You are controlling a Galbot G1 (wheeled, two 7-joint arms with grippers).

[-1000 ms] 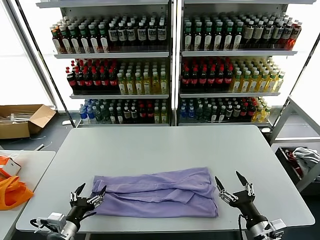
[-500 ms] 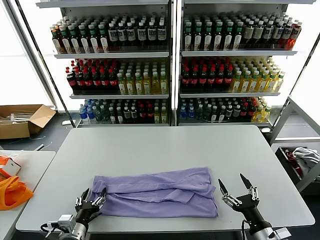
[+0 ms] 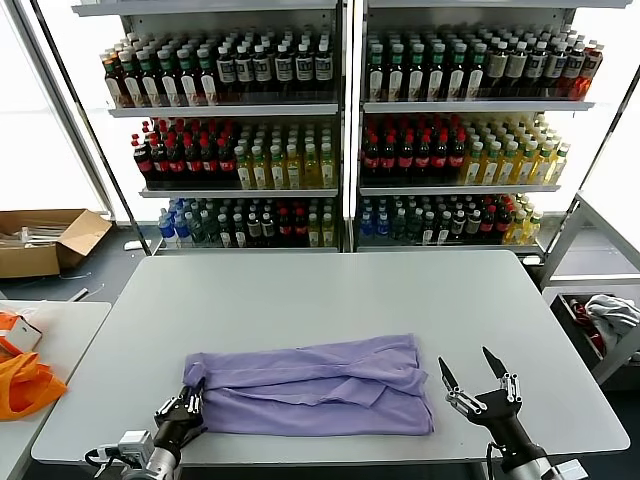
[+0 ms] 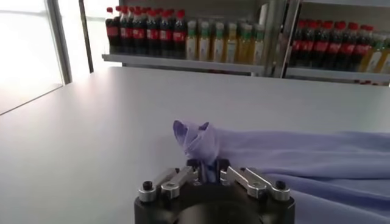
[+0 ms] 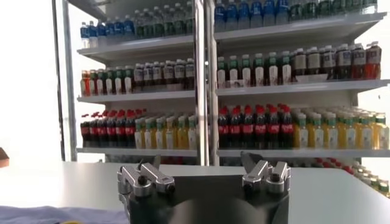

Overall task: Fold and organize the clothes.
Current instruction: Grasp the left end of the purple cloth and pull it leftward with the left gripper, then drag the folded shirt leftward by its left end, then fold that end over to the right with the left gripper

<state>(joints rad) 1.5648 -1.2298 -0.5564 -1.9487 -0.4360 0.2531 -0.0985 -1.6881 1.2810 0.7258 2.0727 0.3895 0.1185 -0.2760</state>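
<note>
Your left gripper (image 3: 183,412) sits at the middle of the T-shirt's left end, fingers pinched together on a bunched nub of lavender cloth — the left wrist view shows the fabric (image 4: 196,137) rising in a small peak straight out of the closed jaws. From that pinch the shirt runs away toward your right gripper, long axis across the table (image 3: 320,290), parallel to the near edge, already folded into a narrow band.

Your right gripper (image 3: 478,378) hangs just beside the shirt's far end, not touching it, fingers spread wide and holding nothing. In the right wrist view only a sliver of lavender shows at the frame's lower corner, so that end lies to the inside of the gripper, close by.

Judgement: the next move turns on the band's length — the left hand owns one end, the right is nearest the other. If you carry the left end across to meet the right, expect the loose layers to drag and skew; a matching pinch on the right end first would keep it square.

Room: bare tabletop beyond the shirt, away from both hands, plenty for laying a fold. Nearward is tight — the shirt's hem lies close to the table's near edge, and both grippers work right at that edge
</note>
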